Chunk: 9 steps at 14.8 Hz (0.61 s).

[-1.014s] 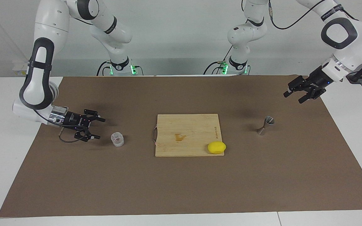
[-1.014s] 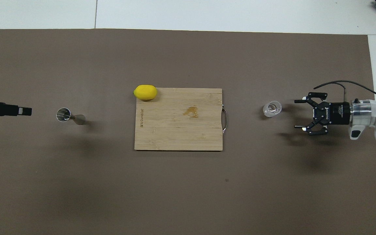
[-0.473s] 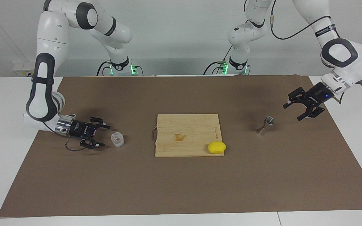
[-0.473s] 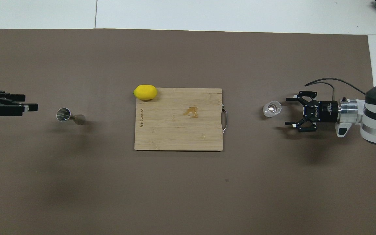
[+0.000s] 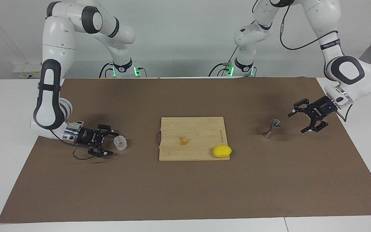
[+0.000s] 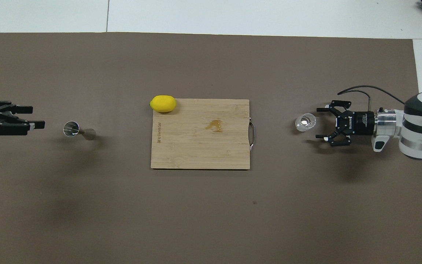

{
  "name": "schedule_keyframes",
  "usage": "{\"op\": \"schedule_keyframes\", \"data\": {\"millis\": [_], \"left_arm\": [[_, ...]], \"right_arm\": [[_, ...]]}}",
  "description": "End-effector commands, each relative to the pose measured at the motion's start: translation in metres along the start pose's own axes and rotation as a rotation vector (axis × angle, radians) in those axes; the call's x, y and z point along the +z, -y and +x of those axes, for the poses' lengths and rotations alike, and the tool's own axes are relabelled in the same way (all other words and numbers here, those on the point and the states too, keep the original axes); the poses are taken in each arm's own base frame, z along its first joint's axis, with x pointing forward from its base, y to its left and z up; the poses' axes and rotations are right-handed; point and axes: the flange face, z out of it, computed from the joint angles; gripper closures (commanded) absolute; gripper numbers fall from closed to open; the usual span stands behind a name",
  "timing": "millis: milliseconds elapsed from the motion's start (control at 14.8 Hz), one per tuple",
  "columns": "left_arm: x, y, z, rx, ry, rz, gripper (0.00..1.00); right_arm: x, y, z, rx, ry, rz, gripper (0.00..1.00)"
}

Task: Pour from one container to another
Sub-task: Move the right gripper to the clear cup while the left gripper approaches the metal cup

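The right gripper (image 5: 111,143) lay low and level over the brown mat (image 5: 185,193) at the right arm's end of the table, its jaws spread wide and holding nothing. Its fingertips (image 6: 320,109) stopped just short of the glass cup (image 5: 120,143), which sat ahead of the open jaws, and no contact could be made out. The cup stood upright on the mat, between this gripper and the cutting board (image 5: 192,138).

The left gripper (image 5: 299,121) hung over the mat at the left arm's end, jaws also wide and empty, pointed toward the metal jigger (image 5: 271,128) and apart from it. The jigger stood upright on the mat, between that gripper and the board, its open top showing as a ring in the overhead view.

The board lay flat in the middle of the mat, with a small amber stain (image 6: 215,125) near its centre and a wire handle (image 6: 252,132) on the edge toward the cup. A lemon (image 5: 222,151) sat on the board's corner, farther from the robots and toward the jigger.
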Motion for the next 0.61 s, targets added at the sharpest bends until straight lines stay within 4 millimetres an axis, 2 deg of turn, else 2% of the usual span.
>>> {"op": "schedule_keyframes", "data": {"millis": [0, 68, 203, 338, 541], "left_arm": [[0.004, -0.002, -0.012, 0.141, -0.059, -0.115, 0.0], [0.005, -0.004, -0.02, 0.183, -0.095, -0.17, 0.0], [0.009, -0.01, -0.021, 0.303, -0.126, -0.215, 0.0], [0.011, -0.015, -0.022, 0.349, -0.147, -0.251, 0.0], [0.029, -0.025, -0.039, 0.402, -0.226, -0.326, 0.0]], "right_arm": [[0.009, 0.007, -0.002, 0.008, 0.013, 0.016, 0.0], [0.009, 0.008, -0.001, 0.009, 0.007, 0.02, 0.0], [0.01, 0.008, 0.0, 0.01, 0.003, 0.023, 0.01], [0.01, 0.008, 0.0, 0.01, 0.004, 0.024, 0.08], [0.015, 0.008, -0.002, 0.009, 0.007, 0.019, 0.11]]}}
